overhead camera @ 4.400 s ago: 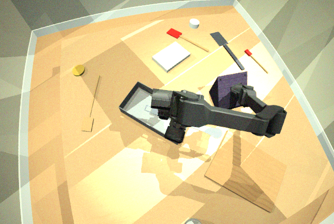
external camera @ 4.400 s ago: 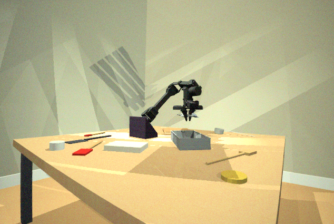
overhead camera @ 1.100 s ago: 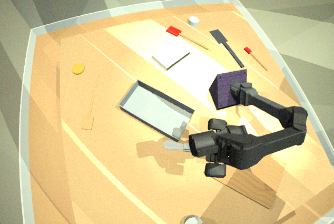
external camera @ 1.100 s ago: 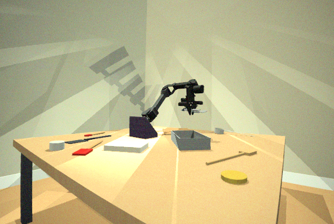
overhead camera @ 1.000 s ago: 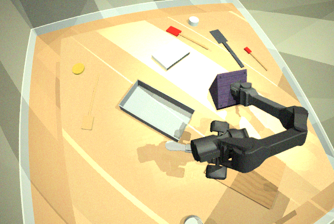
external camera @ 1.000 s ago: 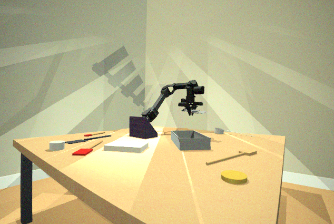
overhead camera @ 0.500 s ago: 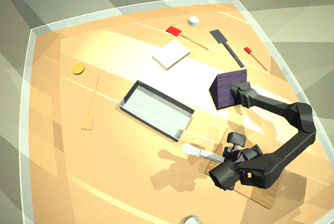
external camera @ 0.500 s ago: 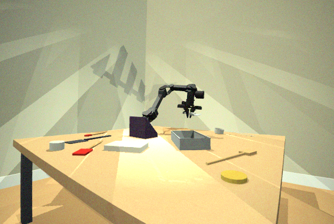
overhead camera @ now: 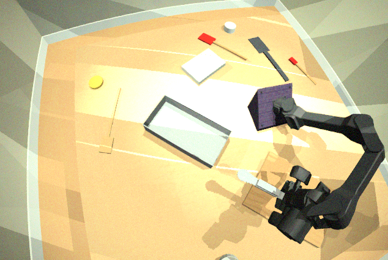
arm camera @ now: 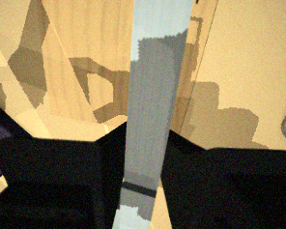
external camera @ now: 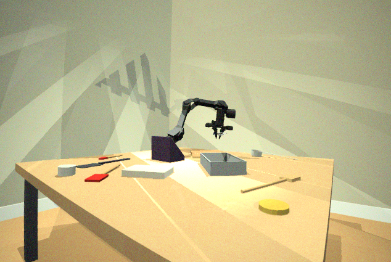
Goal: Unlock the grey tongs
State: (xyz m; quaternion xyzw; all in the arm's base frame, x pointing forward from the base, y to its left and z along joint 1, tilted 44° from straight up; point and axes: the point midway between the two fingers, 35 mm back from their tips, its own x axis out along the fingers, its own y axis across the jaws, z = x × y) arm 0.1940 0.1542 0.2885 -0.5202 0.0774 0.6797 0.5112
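The grey tongs (overhead camera: 266, 187) (arm camera: 157, 86) are off the tin, held in the air above the wooden board (overhead camera: 273, 163) (arm camera: 97, 28). Their arms look close together; the lock cannot be made out. In the top view their scalloped end sticks out to the left past the board's edge. In the exterior view they show only as a small pale strip, roughly level. My gripper (external camera: 218, 137) (arm camera: 142, 127) points down and is shut on the tongs, one finger on each side. The roasting tin (overhead camera: 185, 137) (external camera: 227, 168) stands empty on the table. The arm hides part of the board.
The purple block (overhead camera: 266, 103) (external camera: 162, 150) stands at the arm's base. A white slab (overhead camera: 203, 65) (external camera: 147, 171), red-headed spatulas, a dark spatula (overhead camera: 260, 44), a white cylinder (overhead camera: 229, 27), a yellow disc (overhead camera: 95, 81) (external camera: 274, 206) and a wooden spatula (overhead camera: 106, 145) lie farther off. A grey cup (external camera: 256, 153) stands near the table's edge.
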